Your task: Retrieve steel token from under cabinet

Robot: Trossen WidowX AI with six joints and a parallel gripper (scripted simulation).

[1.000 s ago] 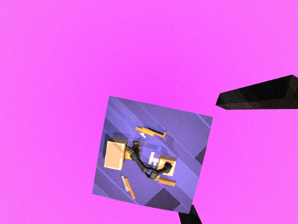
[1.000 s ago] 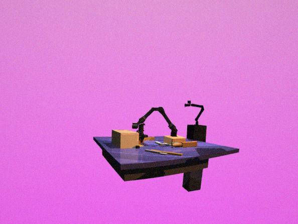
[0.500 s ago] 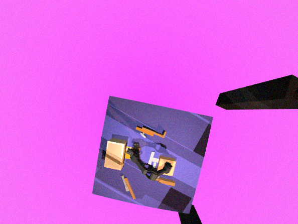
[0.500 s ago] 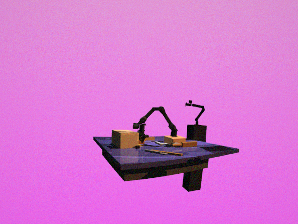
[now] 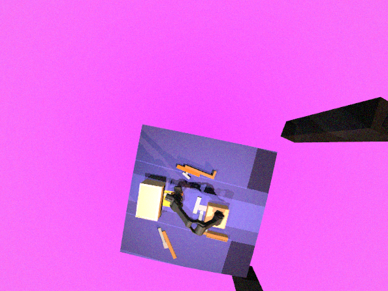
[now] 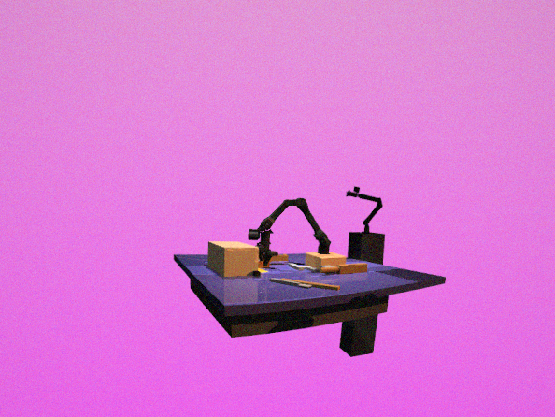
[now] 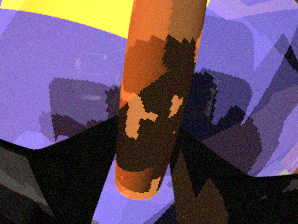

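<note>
My gripper (image 6: 267, 263) (image 7: 145, 127) is shut on an orange rounded handle (image 7: 162, 30) and holds it low over the table, just in front of the cabinet. The tan box-shaped cabinet (image 5: 149, 202) (image 6: 226, 261) stands at the left of the table in the top and exterior views. The yellow marked area (image 5: 166, 201) (image 6: 263, 270) (image 7: 65, 15) lies against the cabinet's front, partly covered by the arm. The far end of the held tool is out of the wrist view. The steel token cannot be made out in any view, and the vent slots are not visible.
An orange hooked bar (image 5: 193, 169) and a small white piece (image 5: 186, 173) lie to one side. An orange bar (image 5: 169, 245) with a grey strip (image 5: 162, 237) lies opposite. White pieces (image 5: 197, 205) and an orange block (image 5: 217, 236) are near the arm's tan base block (image 6: 322, 260).
</note>
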